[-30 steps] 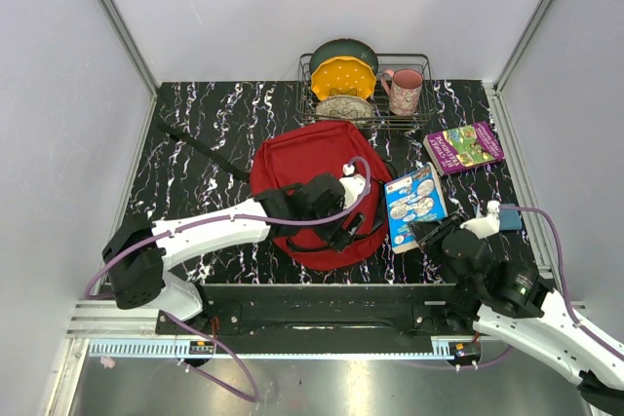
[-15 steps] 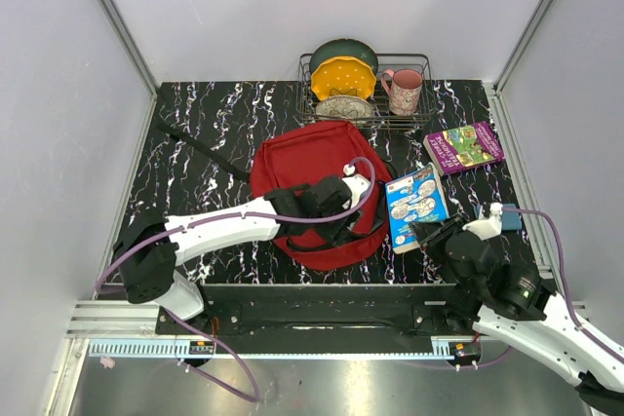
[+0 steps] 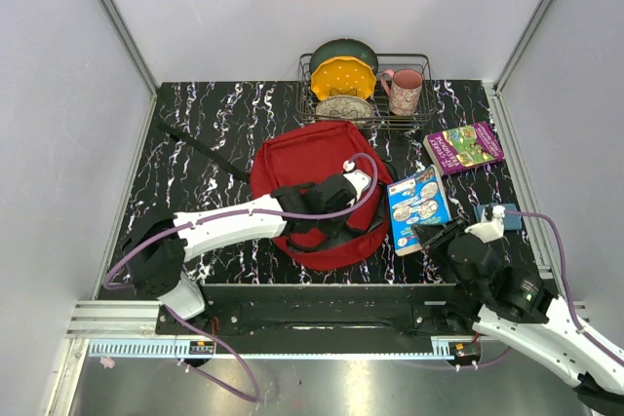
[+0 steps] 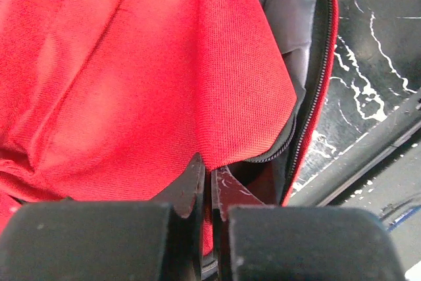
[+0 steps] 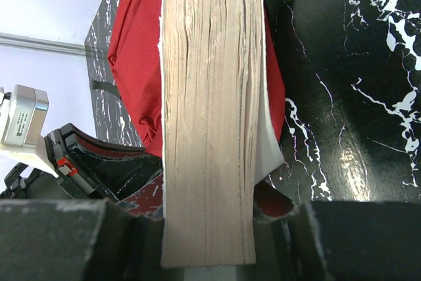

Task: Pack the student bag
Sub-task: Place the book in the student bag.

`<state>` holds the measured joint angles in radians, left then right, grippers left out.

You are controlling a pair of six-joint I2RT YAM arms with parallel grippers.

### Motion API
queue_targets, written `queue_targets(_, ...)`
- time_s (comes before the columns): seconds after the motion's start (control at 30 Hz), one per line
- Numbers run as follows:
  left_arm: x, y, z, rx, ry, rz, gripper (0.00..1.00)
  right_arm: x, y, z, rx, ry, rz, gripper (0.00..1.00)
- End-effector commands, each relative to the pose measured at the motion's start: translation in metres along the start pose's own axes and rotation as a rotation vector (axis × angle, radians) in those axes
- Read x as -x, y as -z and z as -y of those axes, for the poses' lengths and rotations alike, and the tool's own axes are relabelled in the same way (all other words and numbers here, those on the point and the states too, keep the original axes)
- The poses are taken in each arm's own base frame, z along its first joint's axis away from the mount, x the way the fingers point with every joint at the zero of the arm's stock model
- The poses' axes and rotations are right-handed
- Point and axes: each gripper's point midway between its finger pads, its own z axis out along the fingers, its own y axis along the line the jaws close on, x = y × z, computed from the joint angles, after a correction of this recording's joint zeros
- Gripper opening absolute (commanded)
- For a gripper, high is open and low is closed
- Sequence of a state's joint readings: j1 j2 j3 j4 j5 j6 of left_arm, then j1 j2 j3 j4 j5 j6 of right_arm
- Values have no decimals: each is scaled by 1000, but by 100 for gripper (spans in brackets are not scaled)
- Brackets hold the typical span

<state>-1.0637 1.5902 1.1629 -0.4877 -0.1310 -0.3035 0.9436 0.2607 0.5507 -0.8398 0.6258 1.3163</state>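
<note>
Student bag [image 3: 310, 155]: large red fabric backpack, lying flat on the bench [image 3: 195, 163], black straps at its near edge. Main zipper is undone on the side by the left claw [image 4: 211, 192], with dark grey lining showing beyond the tips. Red flap edge pinched between the closed jaws. Fabric spreads up and left from them; black zipper track curves to their right.

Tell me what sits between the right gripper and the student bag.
The blue picture book, clamped in the right gripper, lies between it and the student bag. The top view shows this; the right wrist view shows its page edge.
</note>
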Motion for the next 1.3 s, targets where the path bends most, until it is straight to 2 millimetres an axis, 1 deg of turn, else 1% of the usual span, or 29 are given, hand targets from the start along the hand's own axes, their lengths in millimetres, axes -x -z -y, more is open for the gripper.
queue_targets(0.0,36,22,-9,64,48,130,0,16,5,-17,61,-78,58,0)
queue_targets(0.03,43,30,-13,82,55,161,0,16,4,-17,60,-78,57,0)
queue_targets(0.17,56,45,-22,125,75,219,0,11,1,-8,44,-96,53,0)
queue_targets(0.2,56,48,-24,137,84,221,0,9,0,-8,46,-103,47,0)
queue_targets(0.23,62,56,-29,162,99,248,0,8,1,-8,51,-104,37,0)
queue_targets(0.3,66,66,-37,194,115,267,0,8,3,-9,62,-98,31,0)
queue_targets(0.33,75,79,-43,222,134,307,0,7,4,-11,72,-92,23,0)
queue_targets(0.4,82,93,-51,254,160,340,0,10,8,-15,97,-80,24,0)
queue_targets(0.43,92,107,-55,263,179,382,0,10,9,-21,122,-83,20,0)
queue_targets(0.47,96,114,-57,268,188,403,0,10,10,-24,139,-80,17,0)
queue_targets(0.53,109,133,-63,276,217,461,0,12,15,-33,191,-99,10,0)
queue_targets(0.63,123,160,-68,284,253,533,0,11,22,-41,240,-138,-14,0)
queue_targets(0.7,131,171,-66,262,267,568,0,11,27,-46,263,-158,-34,0)
queue_targets(0.73,133,176,-64,246,269,583,0,5,28,-49,272,-160,-65,0)
queue_targets(0.77,134,177,-63,237,272,586,0,2,28,-50,271,-167,-83,0)
queue_targets(0.8,134,176,-61,229,274,584,0,0,29,-57,292,-206,-101,0)
queue_targets(0.83,134,175,-60,225,273,582,0,-7,31,-63,317,-218,-141,0)
queue_targets(0.87,134,172,-60,225,273,574,0,-15,28,-64,323,-237,-170,0)
queue_targets(0.9,133,167,-59,224,267,562,0,-16,31,-78,379,-268,-186,0)
queue_targets(0.93,132,163,-57,221,266,551,0,-24,34,-86,417,-276,-237,0)
queue_targets(0.97,131,160,-55,215,267,543,0,-35,29,-85,414,-285,-269,0)
queue_targets(1.0,130,155,-54,210,266,528,0,-40,35,-98,466,-304,-314,0)
queue_targets(1.03,129,152,-53,210,266,522,0,-46,34,-100,475,-305,-340,0)
queue_targets(1.07,128,150,-52,207,273,516,0,-57,28,-98,453,-296,-372,0)
queue_targets(1.1,126,146,-52,208,272,504,0,-64,31,-103,471,-294,-414,0)
queue_targets(1.13,125,143,-52,211,274,499,0,-70,29,-103,465,-287,-437,0)
queue_targets(1.17,125,143,-52,210,279,497,0,-79,23,-98,433,-270,-459,0)
queue_targets(1.23,124,141,-52,212,279,489,0,-89,23,-99,430,-260,-505,0)
queue_targets(1.27,121,141,-52,214,284,478,0,-97,18,-94,411,-254,-524,0)
